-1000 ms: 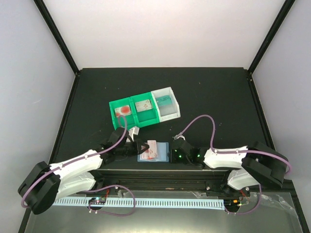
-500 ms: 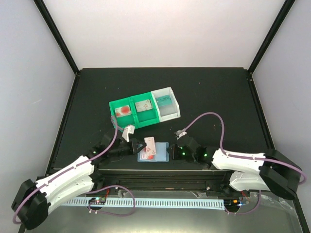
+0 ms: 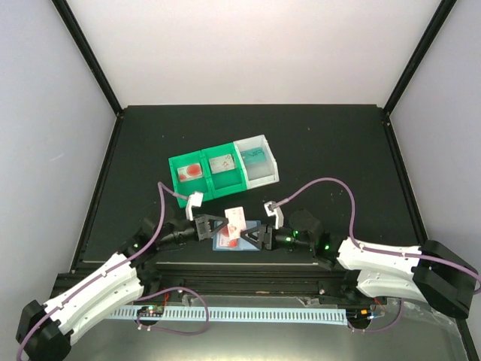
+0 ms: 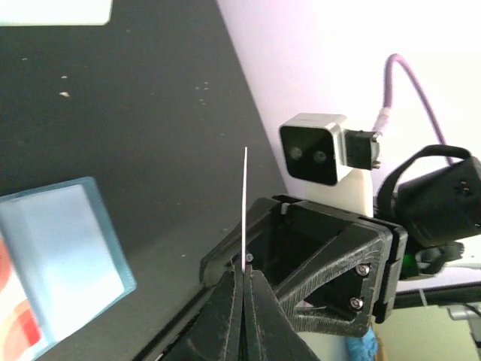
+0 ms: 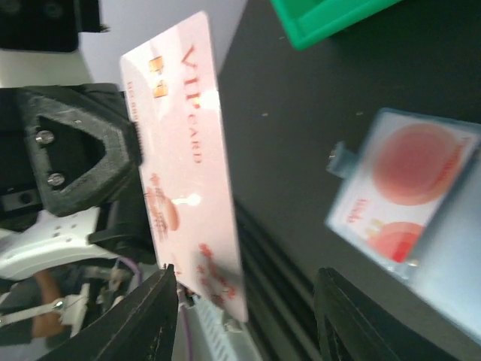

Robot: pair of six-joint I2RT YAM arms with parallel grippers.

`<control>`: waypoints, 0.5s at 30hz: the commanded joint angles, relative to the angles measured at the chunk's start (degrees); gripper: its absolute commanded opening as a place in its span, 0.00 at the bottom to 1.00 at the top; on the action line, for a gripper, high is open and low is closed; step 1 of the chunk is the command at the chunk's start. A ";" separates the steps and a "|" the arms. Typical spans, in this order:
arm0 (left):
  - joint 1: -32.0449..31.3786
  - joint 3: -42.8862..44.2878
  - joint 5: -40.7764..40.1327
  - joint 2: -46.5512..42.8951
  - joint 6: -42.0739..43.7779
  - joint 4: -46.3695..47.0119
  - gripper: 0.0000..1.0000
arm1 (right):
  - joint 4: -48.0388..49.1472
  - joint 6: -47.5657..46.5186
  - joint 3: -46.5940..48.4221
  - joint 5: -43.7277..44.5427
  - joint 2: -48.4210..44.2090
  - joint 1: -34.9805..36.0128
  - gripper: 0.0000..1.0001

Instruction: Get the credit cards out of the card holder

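My left gripper point(image 3: 214, 226) is shut on the whitish credit card with red marks point(image 3: 236, 217) and holds it upright above the light-blue card holder point(image 3: 225, 245). In the left wrist view the card point(image 4: 246, 203) shows edge-on, rising from the closed jaws point(image 4: 245, 272). My right gripper point(image 3: 250, 234) faces it from the right, open. In the right wrist view the card point(image 5: 184, 165) stands close in front, its lower corner between the spread fingers point(image 5: 244, 277). The holder point(image 5: 443, 248) lies flat on the table with a red-marked card point(image 5: 409, 169) in its pocket.
Two joined green bins point(image 3: 207, 171) and a white bin point(image 3: 255, 162) stand behind the holder. The green bins hold red-marked cards, and the white bin holds a teal item point(image 3: 254, 156). The table's front rail point(image 3: 248, 269) runs just below both grippers.
My left gripper has lifted the whitish card clear of the holder. My right arm has swung left and raised its gripper to face the card.
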 commanded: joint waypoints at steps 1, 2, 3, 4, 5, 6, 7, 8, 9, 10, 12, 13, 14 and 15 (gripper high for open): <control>0.35 -2.09 4.19 -2.02 -4.27 8.46 0.02 | 12.93 4.15 -1.33 -6.57 0.53 -0.10 0.51; 0.38 -2.67 4.51 -2.25 -5.06 9.69 0.02 | 13.63 4.41 -1.42 -6.90 0.48 -0.12 0.51; 0.40 -3.16 4.82 -2.57 -5.68 10.97 0.02 | 13.81 4.56 -1.39 -7.01 0.39 -0.10 0.49; 0.42 -3.61 5.02 -2.67 -6.24 11.89 0.02 | 13.99 4.61 -1.46 -7.04 0.27 -0.10 0.46; 0.41 -3.96 5.12 -2.77 -6.63 12.71 0.01 | 14.50 4.62 -1.66 -7.15 0.03 -0.10 0.42; 0.40 -4.23 5.31 -2.80 -6.85 13.26 0.02 | 14.91 4.63 -1.84 -7.17 -0.21 -0.11 0.37; 0.40 -4.41 5.51 -2.89 -6.97 13.53 0.02 | 15.10 4.60 -2.02 -7.25 -0.51 -0.10 0.31; 0.42 -4.53 5.75 -3.02 -7.03 13.59 0.02 | 14.97 4.29 -2.12 -7.33 -0.80 -0.10 0.25; 0.35 -4.56 5.83 -3.18 -7.02 13.51 0.01 | 14.72 3.99 -2.17 -7.42 -1.05 -0.10 0.19; 0.37 -4.56 5.87 -3.38 -7.02 13.31 0.02 | 14.20 3.40 -2.25 -7.48 -1.51 -0.10 0.14; 0.42 -4.56 5.72 -4.09 -6.89 12.64 0.02 | 12.70 2.08 -2.26 -7.70 -2.40 -0.10 0.06; 0.36 -4.56 5.67 -4.55 -6.79 12.16 0.04 | 11.80 1.10 -2.26 -8.13 -3.00 -0.10 0.02; 0.38 -4.52 5.61 -5.10 -6.64 11.42 0.09 | 10.68 -0.31 -2.26 -8.63 -3.66 -0.10 0.01; 0.38 -4.37 5.61 -5.59 -6.40 10.61 0.16 | 9.50 -1.12 -2.26 -9.24 -4.40 -0.05 0.01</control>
